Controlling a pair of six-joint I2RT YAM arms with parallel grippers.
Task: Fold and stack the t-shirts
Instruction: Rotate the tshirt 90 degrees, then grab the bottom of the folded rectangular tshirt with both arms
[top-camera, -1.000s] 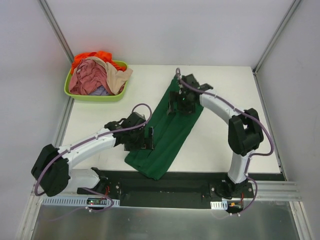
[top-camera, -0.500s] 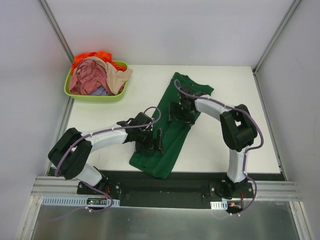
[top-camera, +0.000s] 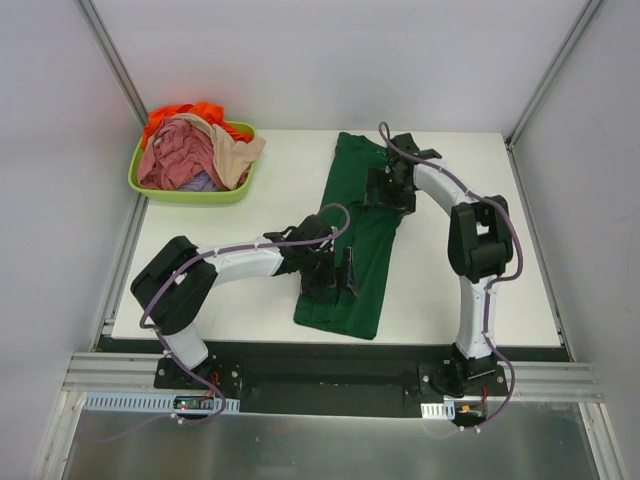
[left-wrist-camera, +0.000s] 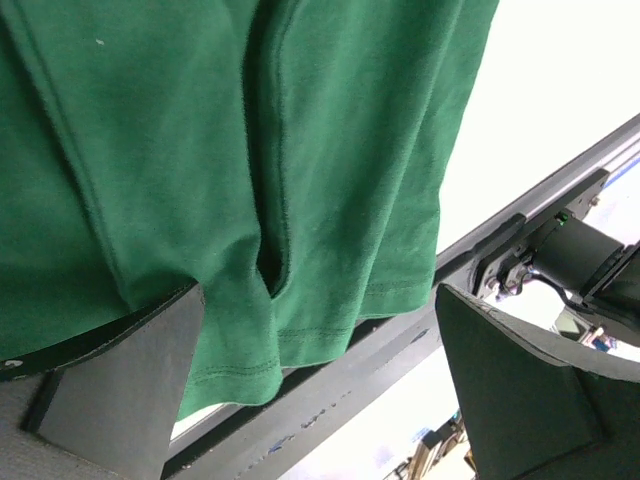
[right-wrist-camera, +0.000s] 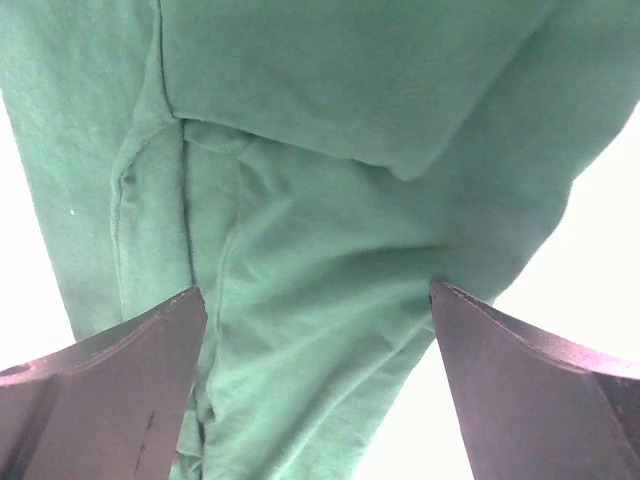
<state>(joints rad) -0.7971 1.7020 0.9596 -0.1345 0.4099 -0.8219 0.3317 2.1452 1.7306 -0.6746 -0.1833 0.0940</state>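
The dark green t-shirt (top-camera: 368, 245) lies on the table as a long, narrow folded strip running from the far edge to the front edge. My left gripper (top-camera: 333, 280) is open and low over its near part, where the left wrist view shows the stitched hem (left-wrist-camera: 320, 345) between the fingers (left-wrist-camera: 120, 385). My right gripper (top-camera: 388, 190) is open and low over the far part, with wrinkled green cloth (right-wrist-camera: 320, 200) spanning the gap between its fingers (right-wrist-camera: 540, 390). Pink (top-camera: 178, 158), orange (top-camera: 180, 112), beige (top-camera: 240, 150) and lavender (top-camera: 203, 182) shirts lie heaped in the tub.
The lime-green tub (top-camera: 190, 194) stands at the far left corner of the table. The black base rail (top-camera: 330, 360) runs along the front edge, just below the shirt's hem. Grey walls close in the table on the left, right and back.
Both grippers have moved right, the right one also away from me, and the green shirt has slid and turned with them from a diagonal to nearly straight front-to-back.
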